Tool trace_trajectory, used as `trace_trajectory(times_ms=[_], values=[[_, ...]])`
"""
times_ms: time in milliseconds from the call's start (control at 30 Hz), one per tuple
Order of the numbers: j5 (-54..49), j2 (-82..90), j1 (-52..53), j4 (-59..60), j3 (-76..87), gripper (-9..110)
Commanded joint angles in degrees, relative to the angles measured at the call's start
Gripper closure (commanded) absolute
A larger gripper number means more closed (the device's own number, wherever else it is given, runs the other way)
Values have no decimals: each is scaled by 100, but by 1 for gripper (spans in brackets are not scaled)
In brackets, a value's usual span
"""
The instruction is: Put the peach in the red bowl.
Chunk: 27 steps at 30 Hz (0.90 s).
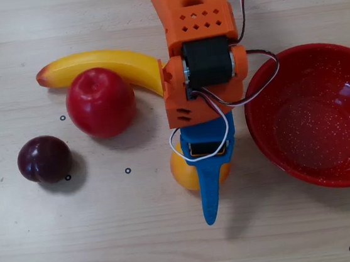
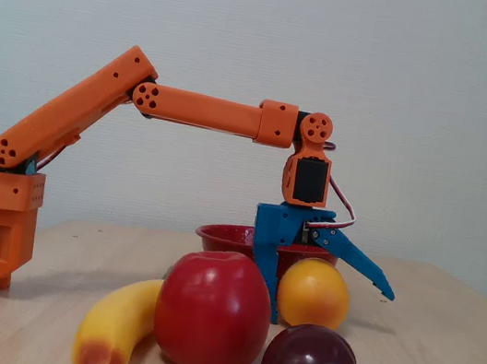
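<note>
The gripper [image 2: 301, 315] stands over the peach [image 2: 314, 293] with its jaws open — the fixed finger down at the fruit's left side in the fixed view, the moving finger splayed out above and to the right, not yet closed on it. The peach sits on the tabletop [image 1: 111, 239] just left of the red bowl [image 1: 322, 171] in the overhead view, with the apple [image 1: 101, 102], banana [image 1: 101, 66] and plum [image 1: 44, 159] farther left. To do this step well, the jaws should probably close around the fruit's widest part, since a round, smooth toy could squirt out sideways. The tabletop is pale wood grain; behind it rises a plain white wall [image 2: 250, 34].
</note>
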Motion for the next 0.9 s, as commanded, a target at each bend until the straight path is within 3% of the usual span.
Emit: trace_trajectory(times_ms=[0, 867], values=[[-35, 246, -88, -141, -53, 45], [-220, 255, -290, -97, 9, 49]])
